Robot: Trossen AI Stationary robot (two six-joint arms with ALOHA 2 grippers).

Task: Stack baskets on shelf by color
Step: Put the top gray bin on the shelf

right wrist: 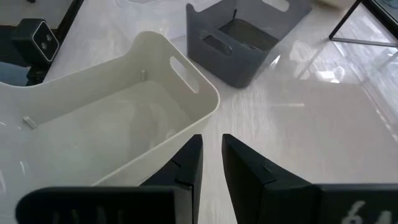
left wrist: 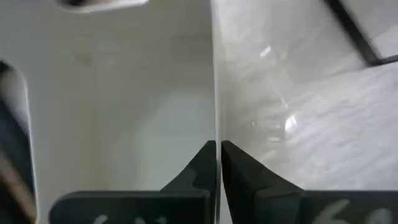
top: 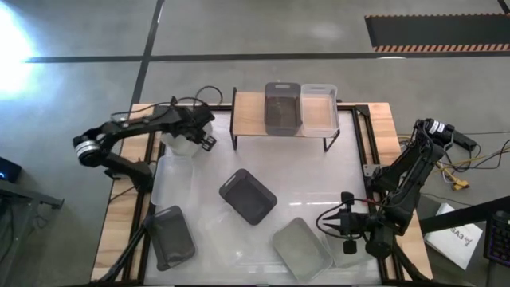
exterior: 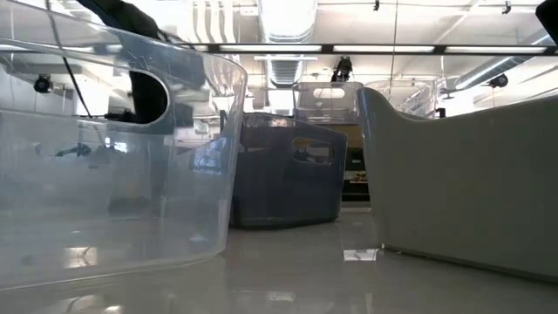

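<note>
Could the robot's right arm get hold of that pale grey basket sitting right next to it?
Probably yes. The right end effector sits nearly shut just beside the light grey basket, its near wall directly ahead with nothing between them.

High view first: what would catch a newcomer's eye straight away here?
The shelf at the table's far edge already carries a dark grey basket beside a clear basket. The left gripper, near the shelf's left end, is shut on the wall of a light basket. The right gripper waits near the front right, beside a light grey basket; another dark basket sits mid-table.
</note>
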